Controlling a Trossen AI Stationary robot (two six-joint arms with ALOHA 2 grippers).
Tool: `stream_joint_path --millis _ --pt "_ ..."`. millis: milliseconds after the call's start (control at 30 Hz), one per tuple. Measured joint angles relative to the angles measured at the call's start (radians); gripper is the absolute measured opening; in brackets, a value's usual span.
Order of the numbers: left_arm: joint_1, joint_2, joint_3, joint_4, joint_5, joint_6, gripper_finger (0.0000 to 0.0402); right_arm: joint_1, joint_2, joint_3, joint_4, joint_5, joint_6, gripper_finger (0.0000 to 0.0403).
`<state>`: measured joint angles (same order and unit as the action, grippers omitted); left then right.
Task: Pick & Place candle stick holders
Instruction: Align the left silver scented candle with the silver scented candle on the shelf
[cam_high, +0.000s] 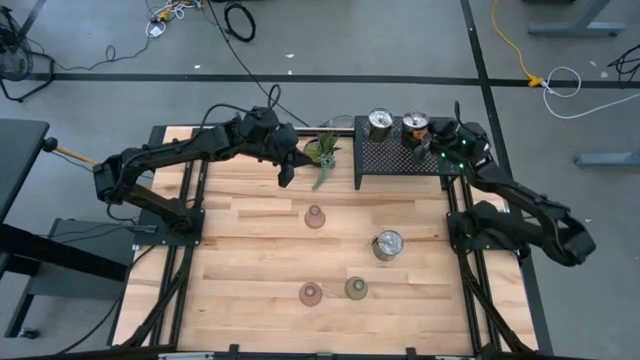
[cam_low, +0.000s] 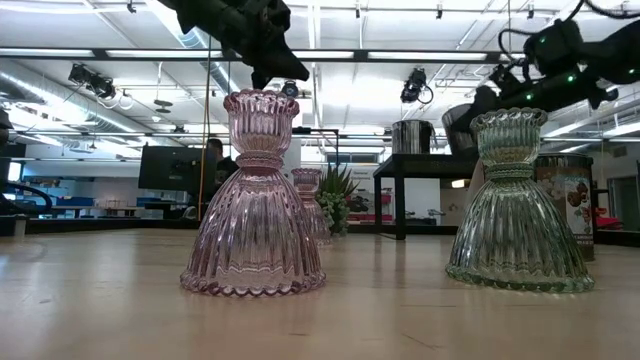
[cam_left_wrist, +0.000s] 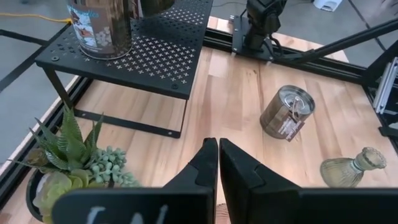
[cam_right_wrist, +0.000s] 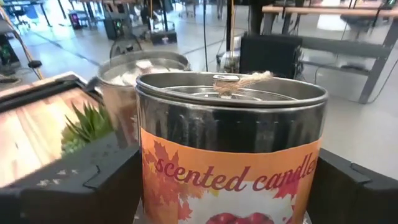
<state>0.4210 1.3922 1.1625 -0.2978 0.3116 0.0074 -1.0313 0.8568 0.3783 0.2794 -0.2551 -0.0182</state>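
left gripper (cam_high: 287, 172) hangs near the table's far edge, fingers (cam_left_wrist: 208, 163) pressed together; right gripper (cam_high: 432, 135) reaches toward the far right corner, fingers spread wide.

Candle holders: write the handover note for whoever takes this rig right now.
Right hand: closed around one silver tin on the black rack.
Left hand: shut, empty, near the plant.
Done: another silver tin stands on the rack.
Left: third silver tin, mid-table pink holder, front pink holder, olive-green holder, all on the table.
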Motion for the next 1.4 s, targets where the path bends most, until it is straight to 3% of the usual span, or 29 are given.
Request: stream_joint_path --millis 533,833,967,1100,1200,1400 --pt "0.000 0.000 0.000 0.044 0.000 0.006 0.0016 -0.089 0.259 0.002 0.274 -0.093 0.056 0.0338" --pt "0.000 0.000 0.000 0.047 0.003 0.005 0.0016 -0.089 0.264 0.003 0.279 -0.075 0.062 0.0340" --pt "0.000 0.000 0.000 0.047 0.004 0.006 0.0016 -0.089 0.260 0.002 0.275 -0.075 0.074 0.0382" --pt "0.000 0.000 0.000 0.047 0.004 0.006 0.0016 -0.089 0.260 0.001 0.275 -0.075 0.071 0.0341" --pt "0.000 0.000 0.000 0.047 0.005 0.006 0.0016 -0.087 0.260 0.001 0.277 -0.075 0.058 0.0336" --pt "0.000 0.000 0.000 0.047 0.005 0.005 0.0016 -0.087 0.248 0.000 0.276 -0.076 0.066 0.0386"
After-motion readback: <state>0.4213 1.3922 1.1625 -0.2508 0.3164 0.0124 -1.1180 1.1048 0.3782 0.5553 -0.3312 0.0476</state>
